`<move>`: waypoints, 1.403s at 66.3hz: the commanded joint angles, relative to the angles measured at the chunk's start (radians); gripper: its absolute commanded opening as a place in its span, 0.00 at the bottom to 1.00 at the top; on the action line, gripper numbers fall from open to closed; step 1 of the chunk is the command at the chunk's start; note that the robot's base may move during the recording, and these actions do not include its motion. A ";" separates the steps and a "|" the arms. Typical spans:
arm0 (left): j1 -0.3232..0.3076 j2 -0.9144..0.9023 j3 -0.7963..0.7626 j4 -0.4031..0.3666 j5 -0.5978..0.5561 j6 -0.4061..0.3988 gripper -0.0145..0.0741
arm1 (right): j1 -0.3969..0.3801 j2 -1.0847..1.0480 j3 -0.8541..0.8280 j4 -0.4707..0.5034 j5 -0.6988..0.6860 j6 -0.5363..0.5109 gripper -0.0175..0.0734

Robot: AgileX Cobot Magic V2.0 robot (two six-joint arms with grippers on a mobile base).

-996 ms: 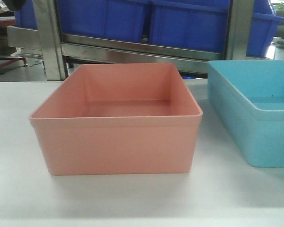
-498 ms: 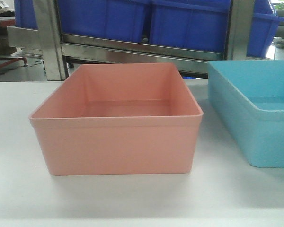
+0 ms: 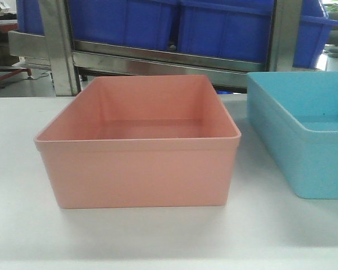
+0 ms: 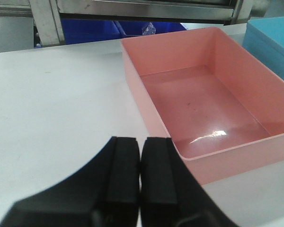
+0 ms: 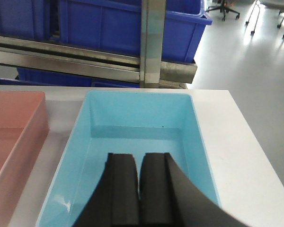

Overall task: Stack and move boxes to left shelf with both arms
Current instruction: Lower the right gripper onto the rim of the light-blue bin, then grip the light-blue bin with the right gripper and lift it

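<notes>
Neither box has moved; pink box (image 3: 138,169) and blue box (image 3: 310,163) sit apart on the table (image 3: 17,225). The fingers (image 4: 125,175) of left gripper (image 4: 140,177) and right gripper (image 5: 139,187) are pressed together, empty.

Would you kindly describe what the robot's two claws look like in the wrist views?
The left claw and the right claw look alike. Both are matte black, with two blocky, flat-faced rectangular fingertips on broader bodies that flare outward in a curve. No cables, markings or labels show.
</notes>
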 commanded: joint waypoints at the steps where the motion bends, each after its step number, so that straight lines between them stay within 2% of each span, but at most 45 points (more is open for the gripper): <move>1: -0.006 0.000 -0.030 0.006 -0.090 0.003 0.15 | 0.001 0.146 -0.148 -0.017 -0.008 -0.009 0.27; 6: -0.006 0.000 -0.030 0.006 -0.090 0.003 0.15 | 0.001 0.262 -0.259 -0.015 0.059 -0.009 0.36; 16: -0.006 0.000 -0.030 0.006 -0.090 0.003 0.15 | 0.001 0.445 -0.437 -0.015 0.205 -0.009 0.72; 22: -0.006 0.000 -0.030 0.006 -0.090 0.003 0.15 | 0.001 0.539 -0.522 -0.021 0.287 -0.009 0.86; 30: -0.006 0.000 -0.030 0.006 -0.090 0.003 0.15 | -0.012 0.646 -0.634 -0.038 0.452 -0.009 0.84; 38: -0.006 0.000 -0.030 0.006 -0.090 0.003 0.15 | -0.097 0.760 -0.743 -0.037 0.640 -0.016 0.82; 43: -0.006 0.000 -0.030 0.006 -0.090 0.003 0.15 | -0.172 0.828 -0.800 0.003 0.706 -0.077 0.82; 47: -0.006 0.000 -0.030 0.006 -0.090 0.003 0.15 | -0.242 0.875 -0.836 0.072 0.732 -0.173 0.82; 53: -0.006 0.000 -0.030 0.006 -0.090 0.003 0.15 | -0.322 0.940 -0.879 0.190 0.722 -0.303 0.82; 59: -0.006 0.000 -0.030 0.006 -0.090 0.003 0.15 | -0.364 0.997 -0.913 0.278 0.675 -0.394 0.82; 71: -0.006 0.000 -0.030 0.006 -0.090 0.003 0.15 | -0.364 1.093 -0.926 0.300 0.530 -0.574 0.82; 93: -0.006 0.000 -0.030 0.006 -0.090 0.003 0.15 | -0.364 1.288 -0.926 0.303 0.432 -0.585 0.82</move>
